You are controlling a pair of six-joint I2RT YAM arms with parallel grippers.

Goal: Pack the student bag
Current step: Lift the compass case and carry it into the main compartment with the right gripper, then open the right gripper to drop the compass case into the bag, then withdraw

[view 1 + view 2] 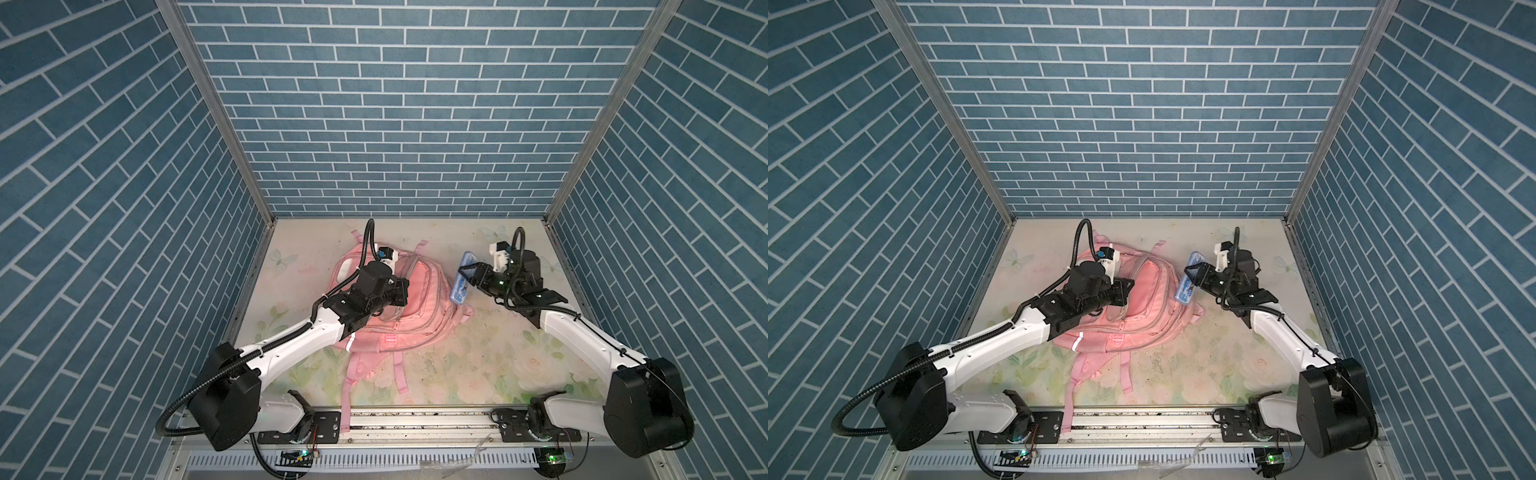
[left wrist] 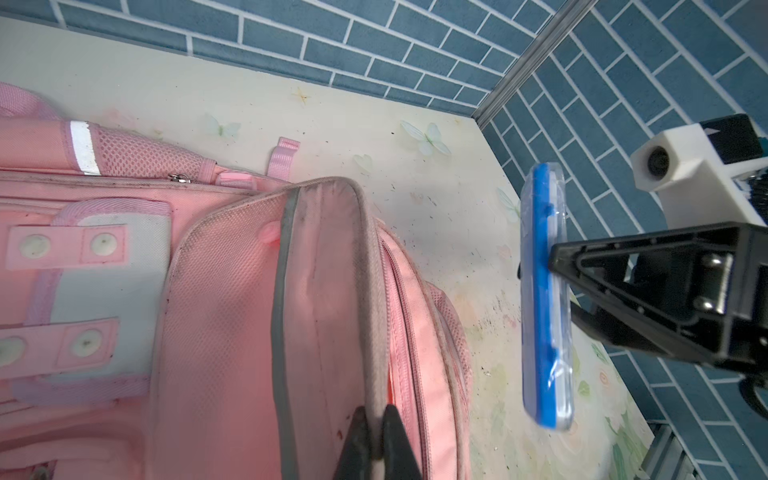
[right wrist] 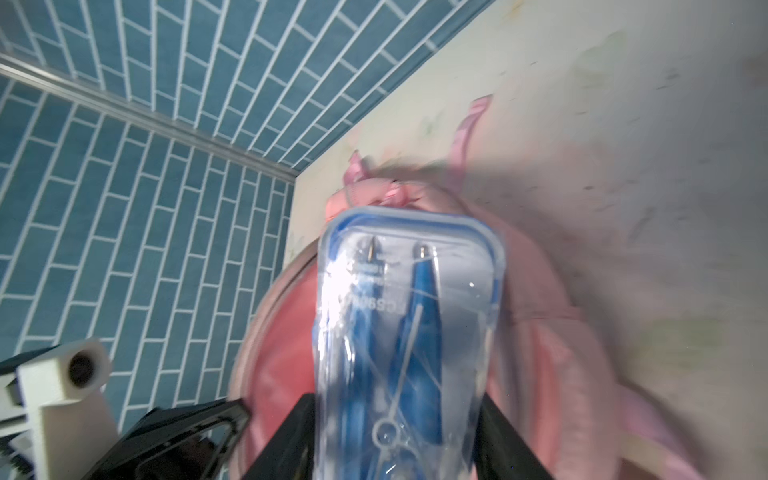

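Student bag [image 1: 424, 307]: is lying front side up in the middle of the flowered surface [image 1: 478, 357], partly under the left arm in both top views.
Bag's long axis: is running from left to right, leaning a little toward the rail at the right end.
Bag's ends: the rounded end is pointing at the right arm. The loose straps [image 1: 353, 382] are trailing from the near long side toward the rail.
Flap [image 2: 324, 270]: is standing up off the bag's front, leaving a gap along the zipper.
Left fingers [image 2: 397, 449]: are pressing together on the flap's rim, pinching the fabric between them.
Case [image 3: 407, 332]: clear, with blue drawing tools inside. It is hanging clear of the surface just beside the bag's right edge, with its long axis lying roughly across the bag's. In the left wrist view it is showing edge-on.
Right fingers [image 2: 569, 259]: are clamping the case across its narrow width about midway along, one finger on each long side.
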